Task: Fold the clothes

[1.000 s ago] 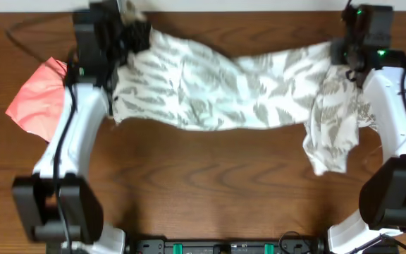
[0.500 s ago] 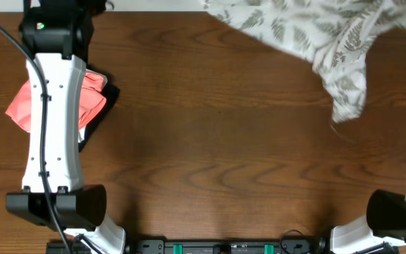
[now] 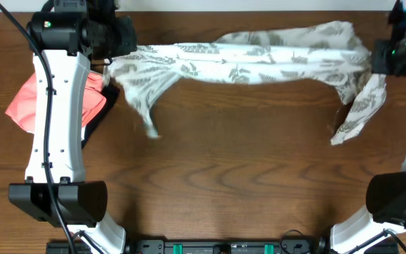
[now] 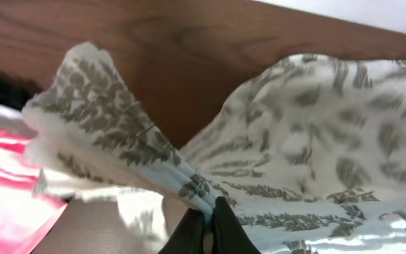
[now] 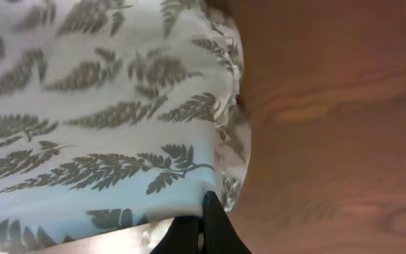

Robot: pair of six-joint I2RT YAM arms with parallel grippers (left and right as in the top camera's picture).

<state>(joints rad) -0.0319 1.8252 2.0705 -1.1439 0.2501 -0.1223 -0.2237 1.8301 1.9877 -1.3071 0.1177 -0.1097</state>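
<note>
You've got the fern-print dress (image 3: 245,60) strung out between both arms, running along the far edge of the worktop (image 3: 224,176) from near the far-left corner to near the far-right one. Your left gripper (image 3: 113,41) has its end: in the left wrist view the two fingertips are pressed tight together on a bunched pleat of the fabric, and a loose fold fans upward just left of the pinch. Your right gripper (image 3: 385,58) is clamped on the other end, and its wrist view shows the dark fingertips squeezed shut on the hem, with leaf print filling the left of that view and bare wood on the right. Between the two holds the cloth is a narrow, rumpled band. From the left end a tapering flap hangs toward the near edge, and from the right end a longer tail does the same, coming to a point. Tucked under your left arm by the left edge lies the coral-pink garment (image 3: 28,102), with the black garment (image 3: 99,118) showing just beside it on the inner side. Whether the dress's hanging ends touch the wood, I can't tell.
</note>
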